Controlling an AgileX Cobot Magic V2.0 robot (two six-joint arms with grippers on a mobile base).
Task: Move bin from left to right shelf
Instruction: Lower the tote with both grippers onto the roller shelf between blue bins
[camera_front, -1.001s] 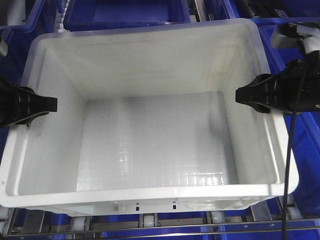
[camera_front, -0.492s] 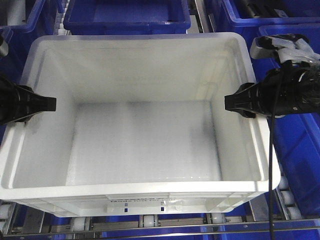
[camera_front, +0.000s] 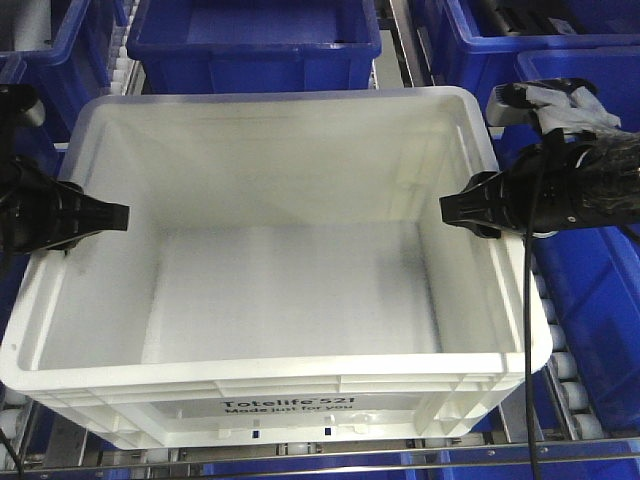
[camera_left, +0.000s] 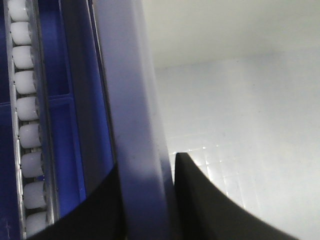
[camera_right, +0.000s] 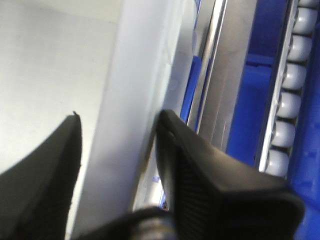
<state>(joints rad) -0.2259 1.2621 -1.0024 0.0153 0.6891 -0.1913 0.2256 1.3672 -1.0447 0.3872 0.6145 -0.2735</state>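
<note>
The white bin (camera_front: 290, 385) fills the middle of the frame, and its front wall at the bottom carries the black print "Totelife 521". The left gripper (camera_front: 112, 214) reaches over its left rim, and the right gripper (camera_front: 452, 210) over its right rim. Blue bins (camera_front: 255, 40) stand along the top and right edges.

Left gripper (camera_front: 106, 214) enters from the frame's left edge, right gripper (camera_front: 452, 210) from the right, both black arms roughly level, each pair of fingers (camera_left: 200, 205) clamped astride a side wall of the bin (camera_front: 280, 370).
</note>
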